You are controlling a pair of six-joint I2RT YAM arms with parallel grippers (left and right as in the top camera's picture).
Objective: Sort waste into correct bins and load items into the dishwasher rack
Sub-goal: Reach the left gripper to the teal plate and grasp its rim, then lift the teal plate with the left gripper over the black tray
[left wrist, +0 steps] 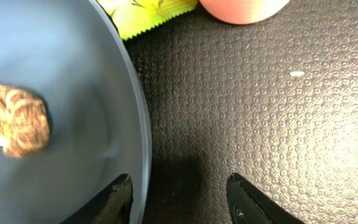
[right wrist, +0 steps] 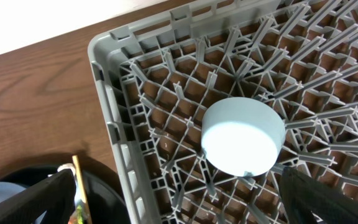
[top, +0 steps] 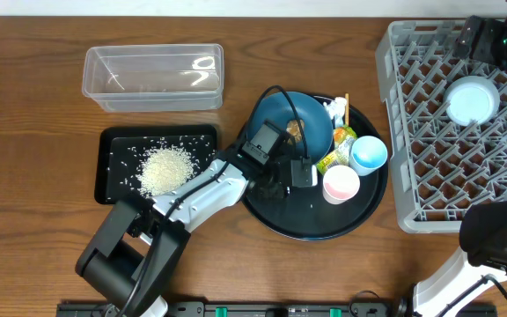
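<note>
The rack (top: 394, 132) at frame right holds the bowl (top: 473, 99), my right gripper (right wrist: 176, 173) gaping empty over it, while at centre my left gripper (left wrist: 178, 180) straddles the rim of the plate (top: 311, 114), unclenched, near the lump (left wrist: 14, 124).

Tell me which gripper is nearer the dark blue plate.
Left. The left gripper straddles the dark blue plate's rim, jaws partly open. The right gripper hangs far off over the dishwasher rack, above the white bowl, jaws wide open.
</note>
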